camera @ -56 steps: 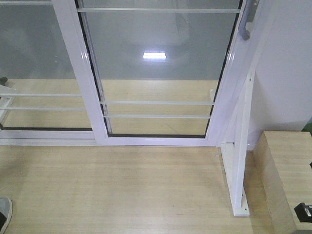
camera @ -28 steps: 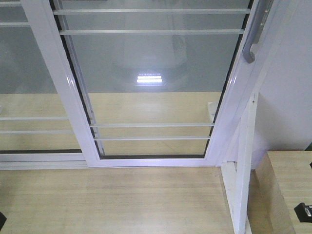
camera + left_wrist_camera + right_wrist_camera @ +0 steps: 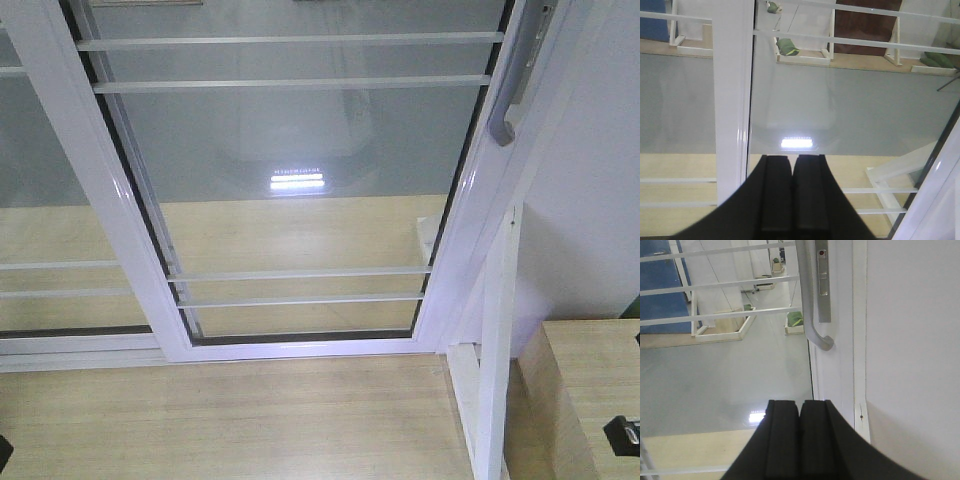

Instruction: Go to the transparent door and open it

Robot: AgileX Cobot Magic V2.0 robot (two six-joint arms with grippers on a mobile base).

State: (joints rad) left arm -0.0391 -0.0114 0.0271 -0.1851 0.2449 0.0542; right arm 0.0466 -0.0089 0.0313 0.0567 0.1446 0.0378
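Note:
The transparent door (image 3: 300, 150) fills the front view: clear glass in a white frame with thin white horizontal bars. Its curved silver-grey handle (image 3: 510, 85) sits on the right stile, and the door stands closed against the wall. In the right wrist view the handle (image 3: 812, 305) is above and slightly right of my right gripper (image 3: 800, 407), which is shut on nothing. In the left wrist view my left gripper (image 3: 792, 162) is shut and empty, facing the door glass (image 3: 840, 110) just right of a white stile (image 3: 732, 100).
A second white-framed glass panel (image 3: 40, 180) without a handle overlaps on the left. A white wall (image 3: 590, 200) and a white bracket post (image 3: 495, 350) stand to the right. A light wooden cabinet top (image 3: 595, 390) is at lower right. Wooden floor (image 3: 230, 420) lies ahead.
The door has grown larger and shifted down in the front view as I moved closer. The handle sits lower in view now. Both grippers stay shut.

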